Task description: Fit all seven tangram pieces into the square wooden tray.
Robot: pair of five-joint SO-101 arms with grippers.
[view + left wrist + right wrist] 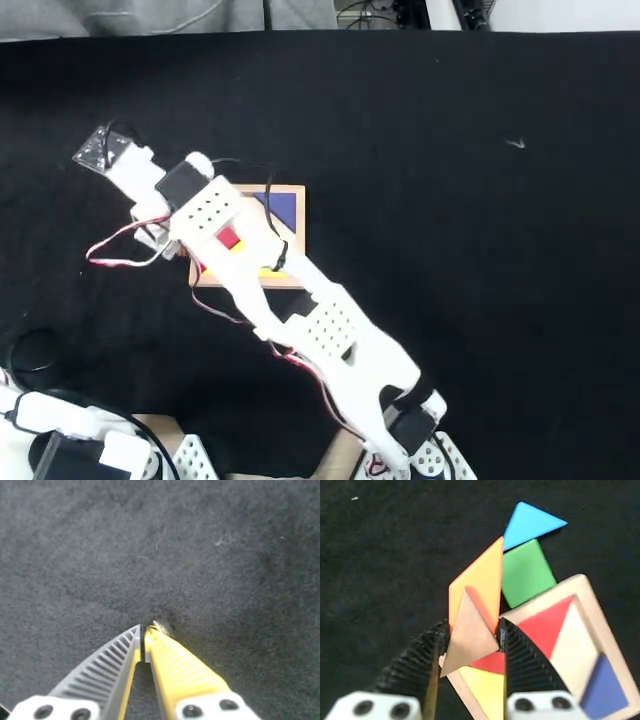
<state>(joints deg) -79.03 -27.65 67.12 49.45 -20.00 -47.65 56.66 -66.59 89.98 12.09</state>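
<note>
At the tray's [604, 632] edge, the right gripper [471, 627] pinches an orange piece [477, 577]. The piece is tipped up, its long axis running away from the jaws toward the green square [526, 572] and light-blue triangle [530, 522], which lie just outside the tray. Inside it sit a red piece [545, 625], a yellow piece [487, 687] and a dark-blue piece [602, 690]. The pale patch between red and dark-blue looks like the open slot, across the red piece from the jaws. The left gripper [144, 630], pressed together, rests on bare cloth [100, 545], so the right arm is nearer.
</note>
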